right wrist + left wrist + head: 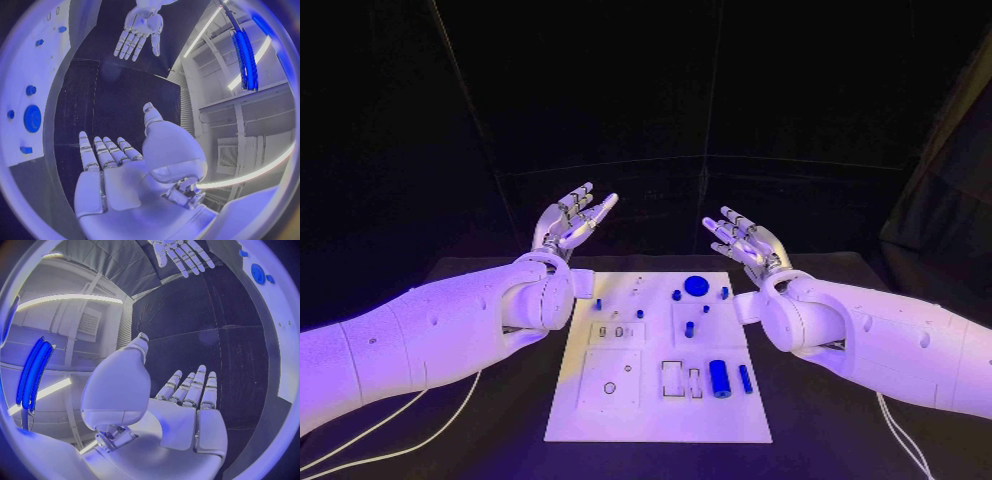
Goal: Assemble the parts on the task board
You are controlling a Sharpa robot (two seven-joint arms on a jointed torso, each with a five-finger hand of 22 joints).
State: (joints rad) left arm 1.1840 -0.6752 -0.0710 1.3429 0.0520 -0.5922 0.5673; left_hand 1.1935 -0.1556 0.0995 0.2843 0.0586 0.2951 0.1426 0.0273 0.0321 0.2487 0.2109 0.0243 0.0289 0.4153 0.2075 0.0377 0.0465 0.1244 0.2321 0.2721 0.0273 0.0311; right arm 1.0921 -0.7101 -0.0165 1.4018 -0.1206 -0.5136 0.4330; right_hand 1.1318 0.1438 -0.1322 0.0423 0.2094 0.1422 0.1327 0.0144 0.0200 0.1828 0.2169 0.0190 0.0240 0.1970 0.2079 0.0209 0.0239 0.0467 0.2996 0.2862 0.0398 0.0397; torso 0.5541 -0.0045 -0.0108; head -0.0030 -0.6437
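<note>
Black desk (834, 440) surface runs out dark on every side of the white task board (589, 420), which sits at the middle, its near edge closest to you. Working outward from that near edge, you have a blue cylinder (718, 378) and a slimmer blue peg (746, 378) lying near the board's right edge, then small blue pieces scattered mid-board, then a round blue disc (695, 285) by the far edge. Nothing looks seated yet, so the assembly appears to be at its start.

Your left hand (574, 222) and right hand (744, 243) both hover beyond the board's far corners, fingers spread wide, palms facing inward, holding nothing.

Watch the forearms: they flank the board closely along its left and right edges, so turning a wrist down could nudge the board or roll the loose cylinder. Reaching across may also sweep the upright small pieces.

Open room lies past the far edge and outward on both sides.
</note>
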